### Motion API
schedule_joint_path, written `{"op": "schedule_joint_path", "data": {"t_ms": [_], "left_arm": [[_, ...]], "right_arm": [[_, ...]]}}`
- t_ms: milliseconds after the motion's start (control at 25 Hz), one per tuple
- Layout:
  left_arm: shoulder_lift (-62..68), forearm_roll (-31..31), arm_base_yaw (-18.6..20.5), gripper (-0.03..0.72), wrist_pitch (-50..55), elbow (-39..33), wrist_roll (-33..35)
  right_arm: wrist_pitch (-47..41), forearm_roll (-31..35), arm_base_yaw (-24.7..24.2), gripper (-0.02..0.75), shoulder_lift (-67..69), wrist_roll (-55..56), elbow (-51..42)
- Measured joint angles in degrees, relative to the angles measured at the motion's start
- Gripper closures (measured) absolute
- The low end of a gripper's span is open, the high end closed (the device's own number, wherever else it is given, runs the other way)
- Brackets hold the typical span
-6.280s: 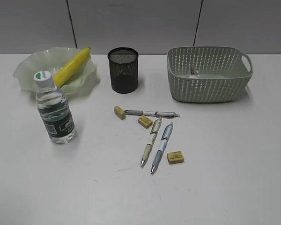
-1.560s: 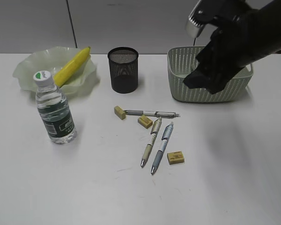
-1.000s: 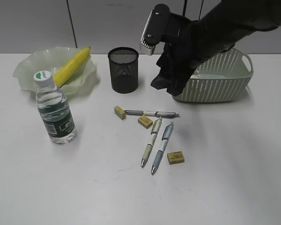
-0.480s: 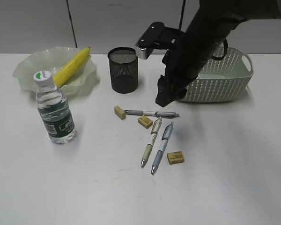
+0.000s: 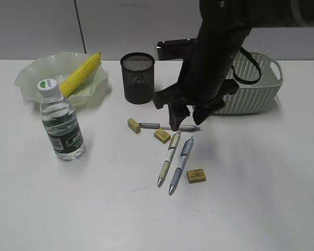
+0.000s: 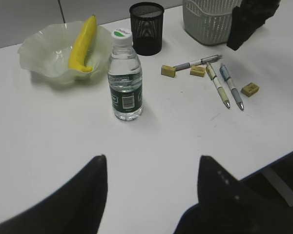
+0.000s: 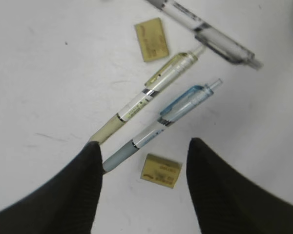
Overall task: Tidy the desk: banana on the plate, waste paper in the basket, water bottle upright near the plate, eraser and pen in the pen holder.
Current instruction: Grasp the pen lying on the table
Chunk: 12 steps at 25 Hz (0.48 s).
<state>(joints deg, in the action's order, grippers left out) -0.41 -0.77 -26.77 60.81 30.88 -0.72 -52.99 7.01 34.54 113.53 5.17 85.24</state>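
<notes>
The right end effector (image 5: 187,119) hangs spread and empty over the pens (image 7: 151,90); its wrist view shows an eraser (image 7: 160,170) between the fingertips. The left end effector (image 6: 151,168), unseen from outside, gapes empty, apparently well short of the water bottle (image 6: 125,78).

Grey panelled wall (image 5: 120,26) with dark vertical seams.

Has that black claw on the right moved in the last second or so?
Yes. The right claw has swung left, away from the basket, and come down; it now hangs open just above the pens.
</notes>
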Motion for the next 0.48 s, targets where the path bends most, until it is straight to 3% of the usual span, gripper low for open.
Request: {"op": "schedule_joint_path", "data": {"t_ms": [120,480], "left_arm": [[0.0,0.0,0.0,0.251,0.0,0.0,0.0],[0.0,0.0,0.0,0.251,0.0,0.0,0.0]], "right_arm": [[-1.7,-2.4,1.4,0.294,0.0,11.8,0.0],[-6.7,-0.3,1.8,0.294,2.6,25.2,0.1]]}}
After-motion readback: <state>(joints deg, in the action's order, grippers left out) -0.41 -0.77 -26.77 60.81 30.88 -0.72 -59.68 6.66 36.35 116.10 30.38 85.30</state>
